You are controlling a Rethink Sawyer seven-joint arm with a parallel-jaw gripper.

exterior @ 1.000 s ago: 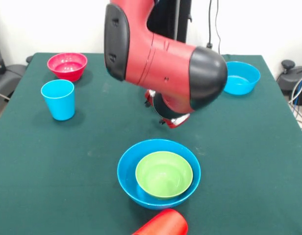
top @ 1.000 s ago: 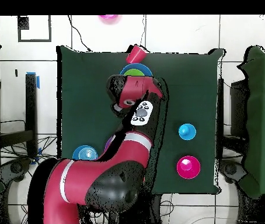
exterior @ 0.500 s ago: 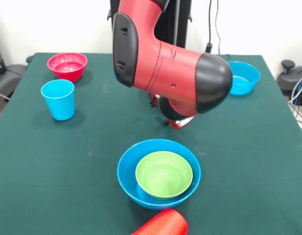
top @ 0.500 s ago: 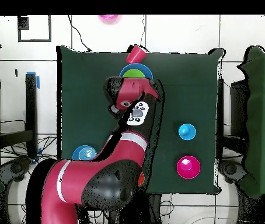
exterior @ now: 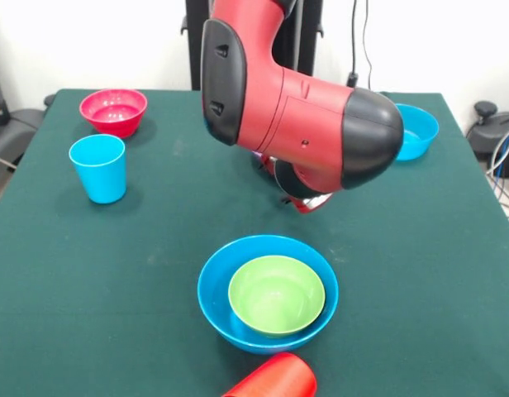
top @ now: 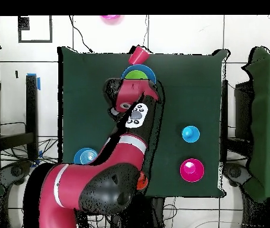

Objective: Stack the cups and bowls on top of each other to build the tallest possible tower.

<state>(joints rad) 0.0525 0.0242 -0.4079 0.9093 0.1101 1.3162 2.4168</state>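
A glossy lime green bowl (exterior: 277, 294) sits nested inside a larger blue bowl (exterior: 217, 285) on the table (exterior: 89, 281), just in front of the arm (exterior: 296, 124). The fingers are open.

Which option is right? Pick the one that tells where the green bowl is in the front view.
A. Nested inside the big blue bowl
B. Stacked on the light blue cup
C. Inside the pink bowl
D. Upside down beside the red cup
A: the green bowl sits upright inside the big blue bowl, whose rim rings it all round; the red cup lies on its side nearer the camera.
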